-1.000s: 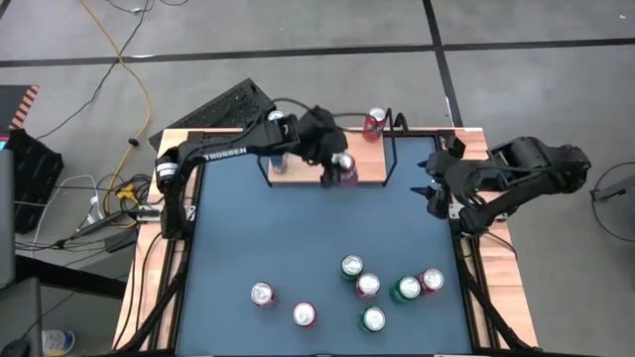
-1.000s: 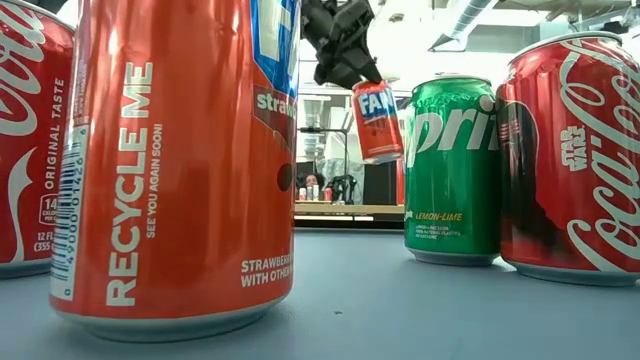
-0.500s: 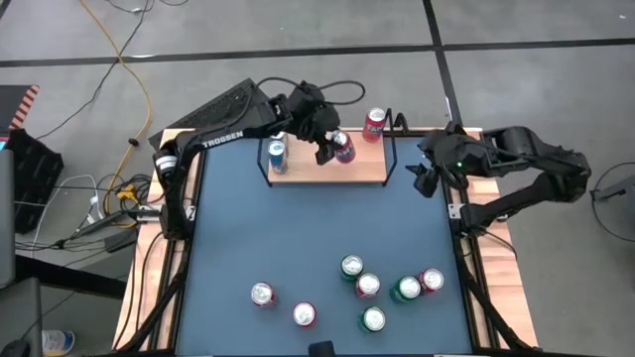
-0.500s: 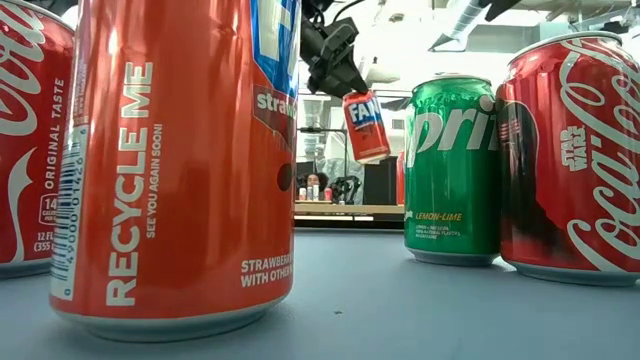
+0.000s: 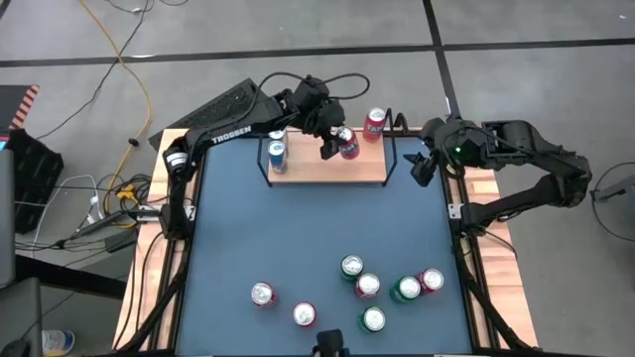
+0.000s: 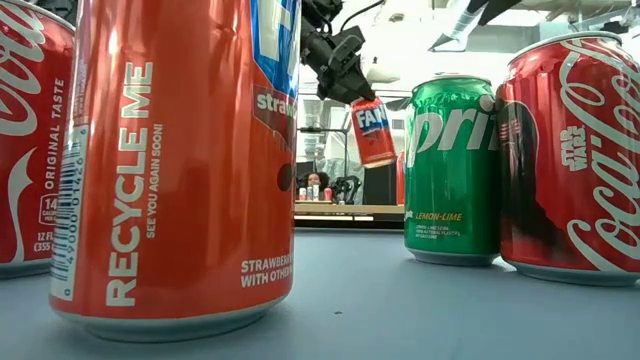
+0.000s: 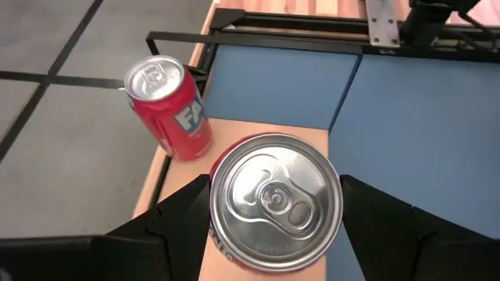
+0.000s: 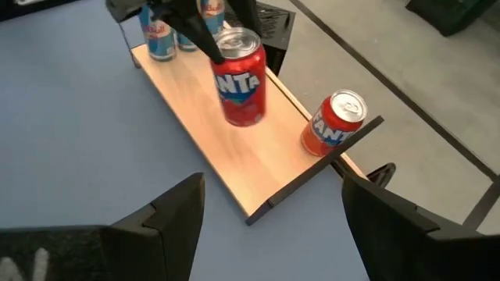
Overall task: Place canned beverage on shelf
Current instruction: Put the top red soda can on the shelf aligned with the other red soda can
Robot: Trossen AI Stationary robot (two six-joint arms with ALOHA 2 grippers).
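cans [image 5: 368, 286]: 11 | shelf [image 5: 308, 170]: 1 | arms: 2

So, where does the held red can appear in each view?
High: held can above the shelf, in the left claw.
Low: centre top, tilted.
Left wrist: bottom centre, lid up.
Right wrist: top centre.
Shared landmark: the other red can at the shelf's end.

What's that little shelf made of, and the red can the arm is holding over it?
The shelf looks like pale, matte wood, going by its faint grain, with thin black end frames, probably metal wire. The red can in the left gripper seems aluminium: a shiny silver lid with a pull tab, and glossy printed sides.
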